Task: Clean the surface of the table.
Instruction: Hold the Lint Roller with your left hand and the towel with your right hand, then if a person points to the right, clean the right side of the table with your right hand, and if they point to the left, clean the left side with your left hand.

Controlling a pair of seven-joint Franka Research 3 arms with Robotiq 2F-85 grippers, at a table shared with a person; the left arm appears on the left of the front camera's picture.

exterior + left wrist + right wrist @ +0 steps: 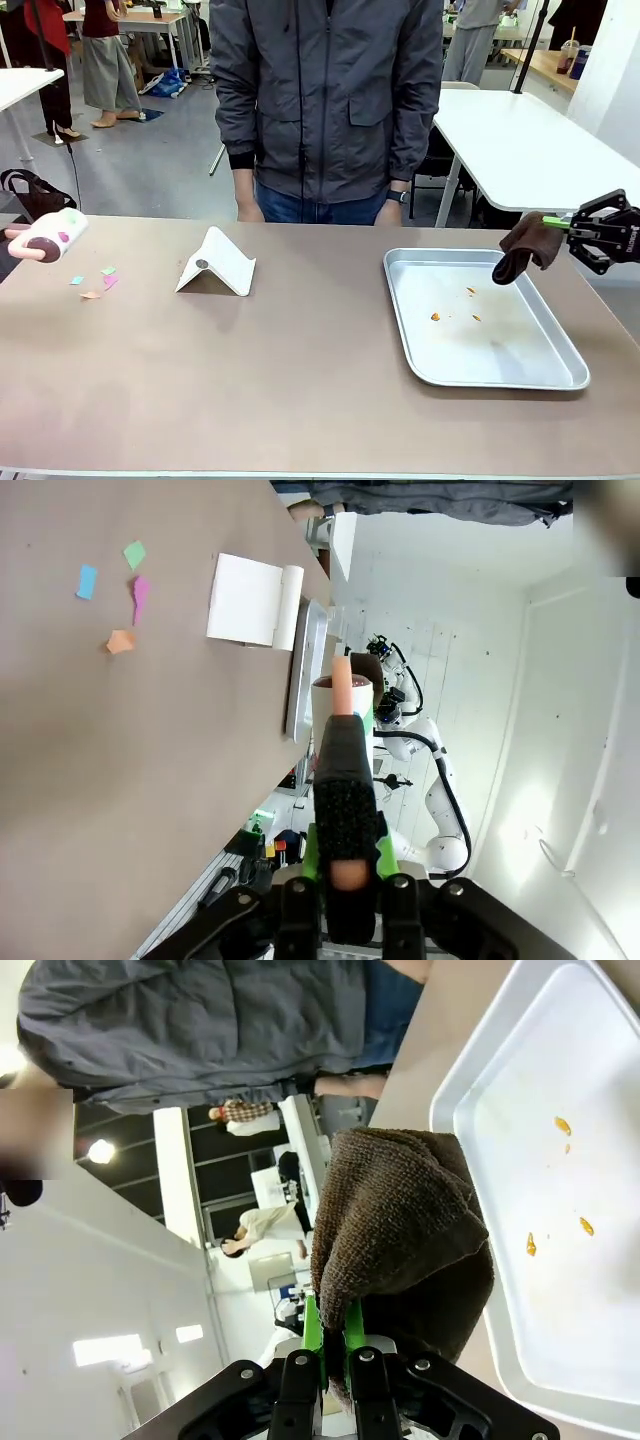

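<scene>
The brownish table spans the front view. At its left edge a lint roller with a white roll and pink handle hovers well above the top. In the left wrist view my left gripper is shut on the roller's handle. Small coloured paper scraps lie next to it on the table. At the right, my right gripper is shut on a dark brown cloth that hangs over the far right corner of a silver tray. The right wrist view shows the cloth bunched between the green pads.
A white folded wedge-shaped card stands on the table left of centre. The tray holds a few orange crumbs. A person in a grey jacket stands at the far edge, hands down. White tables stand behind.
</scene>
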